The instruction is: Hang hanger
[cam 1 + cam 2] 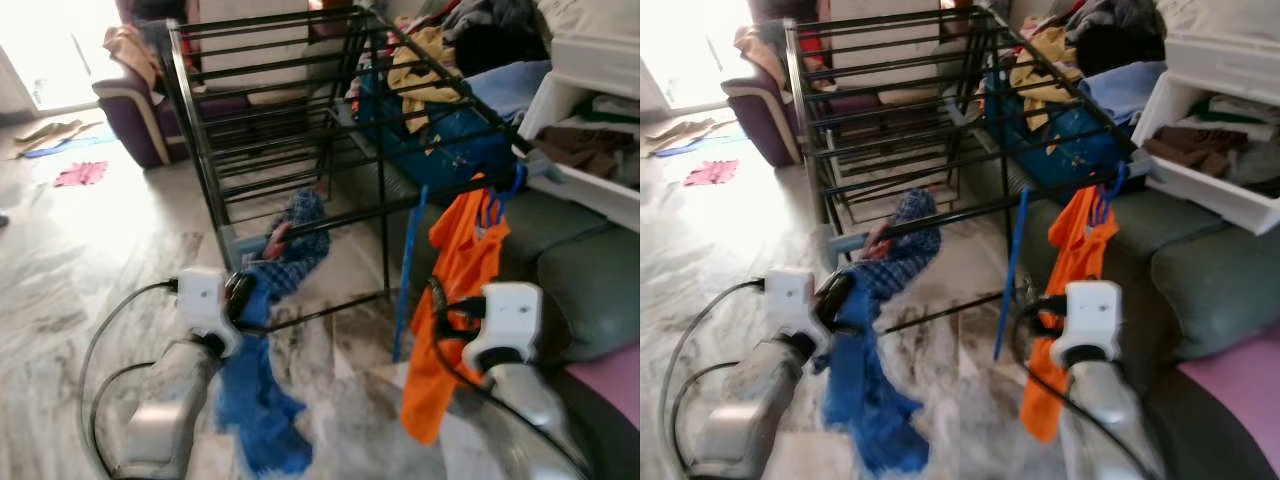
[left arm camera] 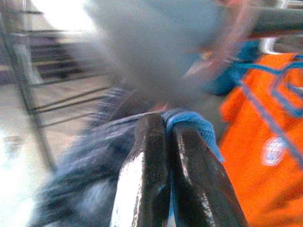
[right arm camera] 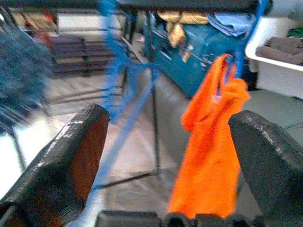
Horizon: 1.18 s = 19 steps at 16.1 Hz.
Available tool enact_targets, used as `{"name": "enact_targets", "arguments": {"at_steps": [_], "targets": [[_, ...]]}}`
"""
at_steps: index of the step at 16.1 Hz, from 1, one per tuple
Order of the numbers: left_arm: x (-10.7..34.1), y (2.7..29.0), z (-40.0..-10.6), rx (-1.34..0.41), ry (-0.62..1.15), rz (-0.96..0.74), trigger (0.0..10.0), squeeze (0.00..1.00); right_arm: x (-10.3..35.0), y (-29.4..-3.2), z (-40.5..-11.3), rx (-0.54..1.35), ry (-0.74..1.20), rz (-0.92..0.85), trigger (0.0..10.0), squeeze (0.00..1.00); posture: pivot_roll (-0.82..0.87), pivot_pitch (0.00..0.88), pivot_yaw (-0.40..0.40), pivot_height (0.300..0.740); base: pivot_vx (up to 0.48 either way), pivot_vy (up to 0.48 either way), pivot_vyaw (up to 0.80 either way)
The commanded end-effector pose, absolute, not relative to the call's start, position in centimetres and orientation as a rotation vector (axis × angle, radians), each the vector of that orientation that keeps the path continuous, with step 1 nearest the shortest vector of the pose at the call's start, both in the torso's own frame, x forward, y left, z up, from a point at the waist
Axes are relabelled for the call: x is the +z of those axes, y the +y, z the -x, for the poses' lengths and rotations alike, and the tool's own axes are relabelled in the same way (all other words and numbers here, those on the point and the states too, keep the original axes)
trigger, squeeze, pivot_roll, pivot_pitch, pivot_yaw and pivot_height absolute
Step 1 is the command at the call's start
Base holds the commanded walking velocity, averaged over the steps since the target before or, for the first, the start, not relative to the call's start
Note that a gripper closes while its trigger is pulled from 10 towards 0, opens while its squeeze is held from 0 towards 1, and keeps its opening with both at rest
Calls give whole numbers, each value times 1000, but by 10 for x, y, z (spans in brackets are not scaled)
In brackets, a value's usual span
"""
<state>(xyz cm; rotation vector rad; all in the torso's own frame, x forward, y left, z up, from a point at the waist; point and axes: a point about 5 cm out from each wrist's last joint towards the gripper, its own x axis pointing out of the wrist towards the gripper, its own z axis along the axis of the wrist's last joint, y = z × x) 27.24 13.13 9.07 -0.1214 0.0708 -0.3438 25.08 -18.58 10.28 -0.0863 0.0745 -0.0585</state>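
Open rail (image 1: pixel 350 217) between hung garments

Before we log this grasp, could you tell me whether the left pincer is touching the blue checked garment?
Touching. In the left wrist view the left pincer is shut, with a fold of the plain bright blue garment pinched between its fingers and the blue checked one against them.

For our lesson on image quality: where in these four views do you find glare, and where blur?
Eye views: window glare whitens the floor at upper left, and everything is slightly soft. Left wrist view: the blue checked garment and background are smeared, the left pincer sharper. Right wrist view: the orange shirt fairly clear, the near blue hanger streaked.
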Motion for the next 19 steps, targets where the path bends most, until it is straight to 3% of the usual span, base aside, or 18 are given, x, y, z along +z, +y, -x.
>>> {"name": "enact_targets", "arguments": {"at_steps": [1,7,11,19], "targets": [[99,140,-275,-327,37,102,10000,0,104,-180,-252,-46,66,76,10000,0,-74,47,18,740,0,0,0],[99,137,-277,-337,40,103,10000,0,94,-159,-273,54,147,9,10000,0,-72,52,18,740,0,0,0],[99,136,-276,-335,42,102,10000,0,74,-144,-270,124,262,12,10000,0,-69,52,10,740,0,0,0],[97,134,-275,-340,52,106,10000,0,70,-194,-267,-62,327,78,10000,0,-83,58,10,740,0,0,0]]}}
